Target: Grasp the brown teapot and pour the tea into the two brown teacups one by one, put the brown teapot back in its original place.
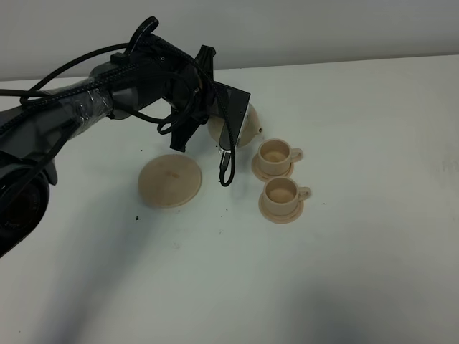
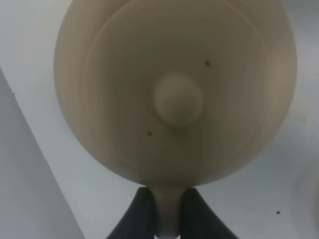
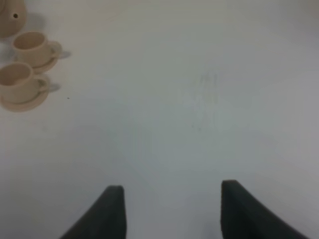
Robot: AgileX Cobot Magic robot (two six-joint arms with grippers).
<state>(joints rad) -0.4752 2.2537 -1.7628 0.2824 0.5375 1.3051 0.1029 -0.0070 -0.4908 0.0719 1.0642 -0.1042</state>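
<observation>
My left gripper (image 1: 222, 125) holds the brown teapot (image 1: 246, 129) above the table, tipped with its spout toward the farther of the two brown teacups (image 1: 276, 153). The nearer teacup (image 1: 282, 192) stands on its own saucer just in front. In the left wrist view the teapot's lid and knob (image 2: 178, 99) fill the frame, and the left gripper (image 2: 169, 199) is shut on the handle. The wide saucer plate (image 1: 170, 180), its original place, lies bare to the left. My right gripper (image 3: 169, 191) hangs open over bare table, with the cups (image 3: 30, 47) and teapot (image 3: 10, 15) far off.
The white table (image 1: 358, 251) carries a few dark specks near the saucer plate. The left arm with its cables (image 1: 86, 100) stretches in from the left, above the table's back part. The right arm does not show in the high view.
</observation>
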